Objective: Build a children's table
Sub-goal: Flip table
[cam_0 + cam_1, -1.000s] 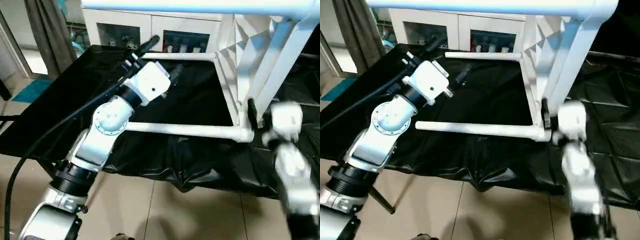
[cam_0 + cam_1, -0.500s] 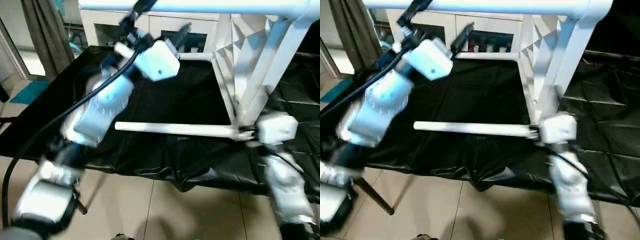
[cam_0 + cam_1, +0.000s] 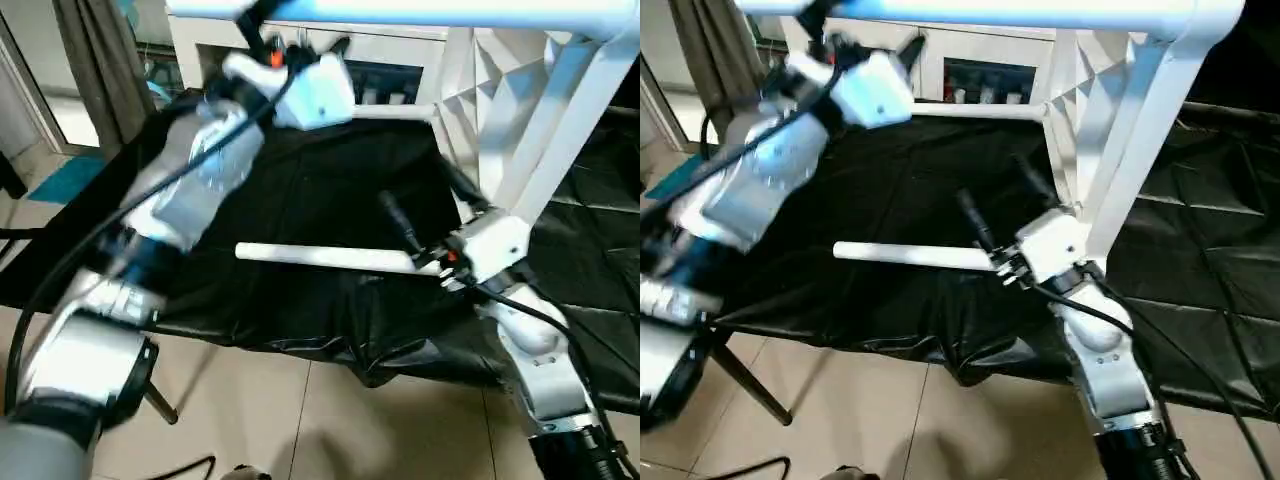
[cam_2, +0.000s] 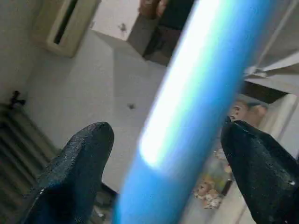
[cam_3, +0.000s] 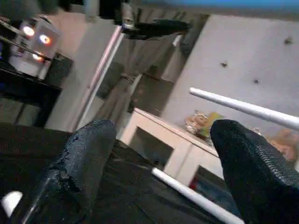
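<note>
- Left eye view: the children's table (image 3: 500,90) lay tipped on its side on the black-draped tabletop (image 3: 330,190), its ribbed underside facing left. Legs stood out from its corner sockets: a lower near leg (image 3: 330,258) ran level just above the cloth, a lower far leg (image 3: 395,112) sat behind it, and an upper near leg (image 3: 420,10) crossed the top of the picture. I judged the assembly mostly done, at least three legs appearing seated, with what was left likely pressing them home and setting the table upright. The left pincer (image 3: 300,42) was raised just under the upper leg. The right pincer (image 3: 425,215) had its two black fingers apart and bare, just above the socket end of the lower near leg.
- Right eye view: the same layout showed, with a diagonal white piece (image 3: 1130,140) running down from the top corner socket; whether it was the fourth leg or the top's edge I could not tell. The white glass-door cabinet (image 3: 980,60) stood behind.
- Left wrist view: the left pincer's fingertips (image 4: 79,154) stood wide apart on either side of the upper leg (image 4: 187,112), not closed on it.
- Right wrist view: the right pincer's fingertips (image 5: 88,149) were spread with nothing between them; two legs (image 5: 243,108) crossed beyond.
</note>
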`<state>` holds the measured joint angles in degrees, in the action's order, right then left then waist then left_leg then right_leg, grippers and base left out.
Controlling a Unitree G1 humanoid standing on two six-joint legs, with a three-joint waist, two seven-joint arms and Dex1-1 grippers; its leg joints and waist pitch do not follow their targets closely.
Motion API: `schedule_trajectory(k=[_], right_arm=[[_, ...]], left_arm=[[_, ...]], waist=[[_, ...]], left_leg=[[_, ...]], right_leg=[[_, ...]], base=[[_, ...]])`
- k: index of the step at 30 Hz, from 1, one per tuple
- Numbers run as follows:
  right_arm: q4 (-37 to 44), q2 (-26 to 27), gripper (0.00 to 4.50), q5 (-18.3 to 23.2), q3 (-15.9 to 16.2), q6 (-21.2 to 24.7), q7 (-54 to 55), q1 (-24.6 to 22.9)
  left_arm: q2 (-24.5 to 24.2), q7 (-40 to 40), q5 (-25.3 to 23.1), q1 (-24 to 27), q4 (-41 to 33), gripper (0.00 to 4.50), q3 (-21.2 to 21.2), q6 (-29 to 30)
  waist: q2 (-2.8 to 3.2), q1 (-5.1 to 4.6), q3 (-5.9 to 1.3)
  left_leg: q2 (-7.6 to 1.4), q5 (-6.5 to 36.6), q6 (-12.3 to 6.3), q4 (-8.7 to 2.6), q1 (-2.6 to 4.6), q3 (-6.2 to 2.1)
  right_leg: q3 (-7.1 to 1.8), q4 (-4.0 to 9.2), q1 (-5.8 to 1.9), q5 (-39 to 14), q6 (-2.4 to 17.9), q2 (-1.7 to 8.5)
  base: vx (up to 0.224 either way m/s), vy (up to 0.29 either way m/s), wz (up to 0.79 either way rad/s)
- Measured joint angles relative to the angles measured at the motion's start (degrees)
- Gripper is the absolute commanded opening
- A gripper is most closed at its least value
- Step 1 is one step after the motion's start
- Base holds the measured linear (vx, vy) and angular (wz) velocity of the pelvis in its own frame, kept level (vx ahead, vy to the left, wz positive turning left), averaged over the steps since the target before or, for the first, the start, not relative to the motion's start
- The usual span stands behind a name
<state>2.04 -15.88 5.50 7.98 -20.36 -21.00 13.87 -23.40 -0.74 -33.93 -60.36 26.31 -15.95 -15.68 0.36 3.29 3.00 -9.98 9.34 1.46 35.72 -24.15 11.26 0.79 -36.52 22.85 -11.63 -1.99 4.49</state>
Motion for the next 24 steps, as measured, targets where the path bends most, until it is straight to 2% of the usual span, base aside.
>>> schedule_trajectory(k=[15, 24], right_arm=[[0.3, 0.0, 3.76, 0.3, 1.1, 1.0, -1.4, -0.1], [0.3, 0.4, 3.76, 0.3, 1.4, 1.2, -1.8, -0.3]], left_arm=[[2.6, 3.1, 3.8, -0.8, 1.4, 2.86, 0.5, -0.3], [3.3, 7.9, 5.5, -0.5, 0.7, 2.56, 1.7, 3.1]], waist=[[0.0, 0.23, 0.0], [0.04, 0.49, -0.02]], left_leg=[[0.0, 0.0, 0.0, -0.07, 0.0, 0.0], [0.01, 0.0, 0.0, -0.11, 0.03, 0.0]], right_leg=[[0.0, 0.05, 0.01, 0.0, 0.0, 0.0], [0.01, 0.05, -0.01, 0.0, 0.0, 0.01]], base=[[0.0, 0.0, 0.0], [0.0, 0.0, 0.0]])
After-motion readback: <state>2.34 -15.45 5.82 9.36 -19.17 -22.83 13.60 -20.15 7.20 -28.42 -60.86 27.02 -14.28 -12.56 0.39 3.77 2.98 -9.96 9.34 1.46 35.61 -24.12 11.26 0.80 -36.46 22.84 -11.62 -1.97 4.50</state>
